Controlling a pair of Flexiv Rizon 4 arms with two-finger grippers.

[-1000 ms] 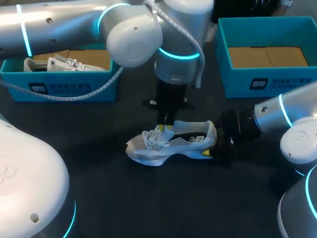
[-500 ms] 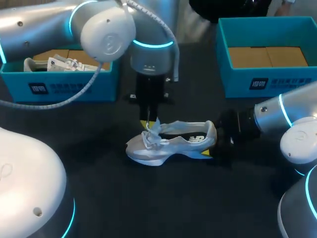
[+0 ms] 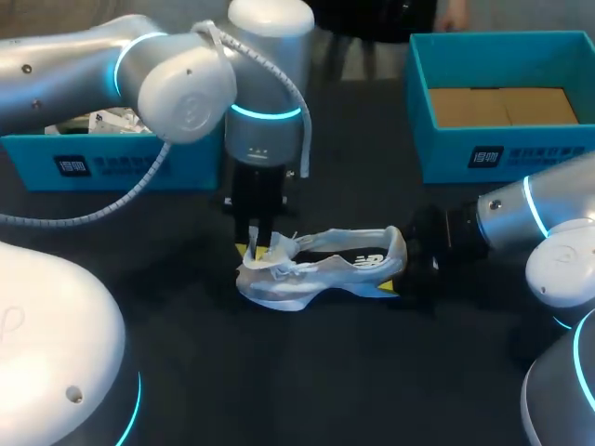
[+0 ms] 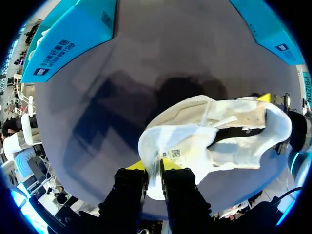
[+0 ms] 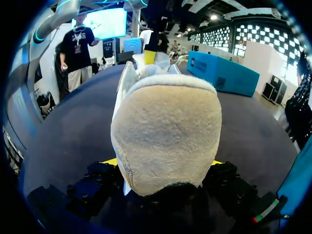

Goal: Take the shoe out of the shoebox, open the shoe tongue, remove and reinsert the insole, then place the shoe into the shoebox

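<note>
The dark table [image 3: 307, 372] carried two blue boxes, both well apart from the shoe [image 3: 321, 269]: the left box [image 3: 121, 165] beyond its toe, the right box [image 3: 502, 153] beyond its heel [image 5: 165, 131]. The shoe stood on its sole outside both boxes. It was white and pale grey, with a black insole, white laces and a fuzzy beige heel. The left gripper [image 4: 152, 168] hung over the laced end, its fingers pinched tight on the tongue [image 4: 175, 146], which was white with a small label and lifted away from the opening. The right gripper [image 5: 163, 163] sat behind the heel, clamping it from both sides.
</note>
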